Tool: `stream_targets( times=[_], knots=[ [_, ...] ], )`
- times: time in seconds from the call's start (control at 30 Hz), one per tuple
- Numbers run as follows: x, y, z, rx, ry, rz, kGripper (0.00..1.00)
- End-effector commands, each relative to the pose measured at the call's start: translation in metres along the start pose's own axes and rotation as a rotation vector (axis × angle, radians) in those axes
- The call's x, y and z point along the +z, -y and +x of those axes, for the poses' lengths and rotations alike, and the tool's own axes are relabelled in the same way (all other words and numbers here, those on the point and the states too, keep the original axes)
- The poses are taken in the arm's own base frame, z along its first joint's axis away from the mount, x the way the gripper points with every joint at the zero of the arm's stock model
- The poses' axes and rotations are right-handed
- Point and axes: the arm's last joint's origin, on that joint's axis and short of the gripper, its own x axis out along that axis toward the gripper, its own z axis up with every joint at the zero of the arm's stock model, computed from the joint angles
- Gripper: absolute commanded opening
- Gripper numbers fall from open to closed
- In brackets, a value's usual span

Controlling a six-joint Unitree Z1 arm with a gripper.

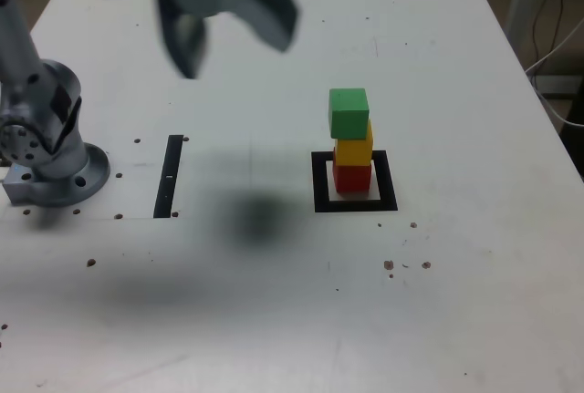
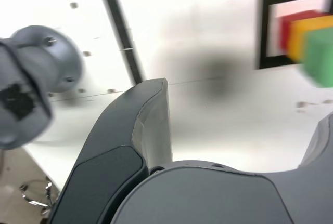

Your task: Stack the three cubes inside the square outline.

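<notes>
Blurred claw [image 1: 224,24] hangs released and empty near the counter's [image 1: 474,302] far edge in the exterior view; green cube [image 1: 349,111] tops yellow cube [image 1: 354,149] and red cube [image 1: 352,177] inside the square outline [image 1: 320,183], mid-counter. Wrist view shows the jaws spread, stack apart. Stacking looks done; next, withdraw clear.

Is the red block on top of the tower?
No, the green block is on top, the yellow block sits in the middle, and the red block is at the bottom.
</notes>
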Motion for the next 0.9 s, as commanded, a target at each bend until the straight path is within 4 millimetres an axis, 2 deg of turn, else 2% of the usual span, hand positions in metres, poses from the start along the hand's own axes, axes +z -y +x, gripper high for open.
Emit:
stream_targets(
  times=[0.0,0.17,0.33,0.63,0.87],
  knots=[
    [-0.055,0.006,0.004,0.005,0.064,-0.002,1.00],
    [-0.070,0.009,0.052,0.010,-0.010,0.002,1.00],
    [-0.075,0.007,0.082,0.053,-0.086,-0.009,1.00],
    [-0.095,0.008,0.105,0.061,-0.185,-0.060,1.00],
    [-0.090,0.009,0.107,0.038,-0.205,-0.057,1.00]
  ],
)
